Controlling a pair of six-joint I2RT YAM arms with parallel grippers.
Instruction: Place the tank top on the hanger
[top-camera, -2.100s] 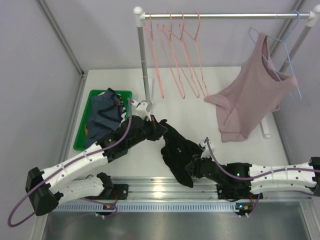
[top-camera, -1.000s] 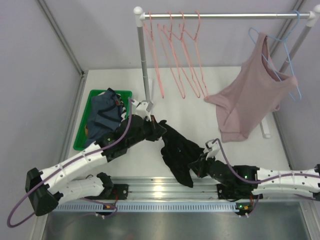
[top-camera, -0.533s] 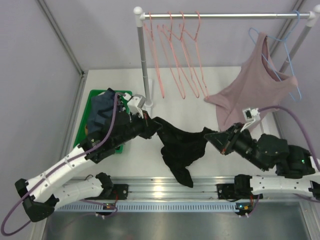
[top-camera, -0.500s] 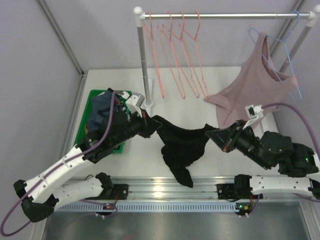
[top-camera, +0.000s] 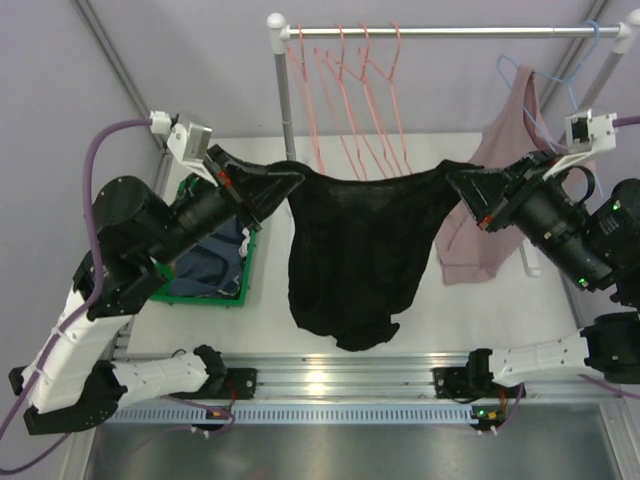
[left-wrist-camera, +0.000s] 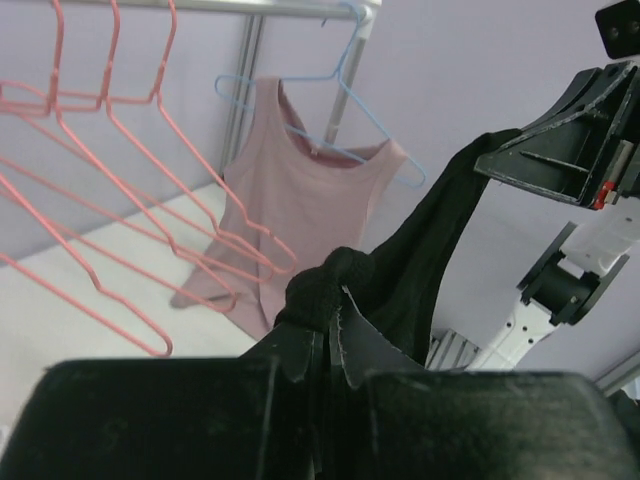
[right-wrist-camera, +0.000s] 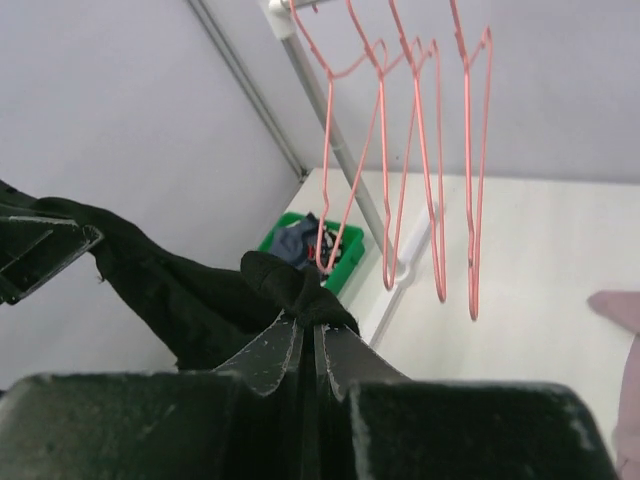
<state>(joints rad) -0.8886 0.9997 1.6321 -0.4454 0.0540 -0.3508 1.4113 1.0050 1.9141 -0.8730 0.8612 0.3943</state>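
The black tank top (top-camera: 355, 240) hangs spread in the air between my two grippers, its lower end drooping over the table. My left gripper (top-camera: 290, 180) is shut on its left upper corner (left-wrist-camera: 325, 290). My right gripper (top-camera: 452, 177) is shut on its right upper corner (right-wrist-camera: 295, 285). Several salmon-pink wire hangers (top-camera: 350, 100) hang on the rail (top-camera: 450, 32) just behind the stretched top; they also show in the left wrist view (left-wrist-camera: 110, 170) and the right wrist view (right-wrist-camera: 420, 150).
A dusty-pink tank top (top-camera: 500, 190) hangs on a light-blue hanger (top-camera: 560, 90) at the right of the rail. A green bin (top-camera: 215, 270) with a dark blue-grey garment stands at the left. The rail's white post (top-camera: 285, 110) stands behind the left gripper.
Both arms have risen high and moved apart, lifting the black top off the table and stretching it out flat in the air in front of the pink hangers.
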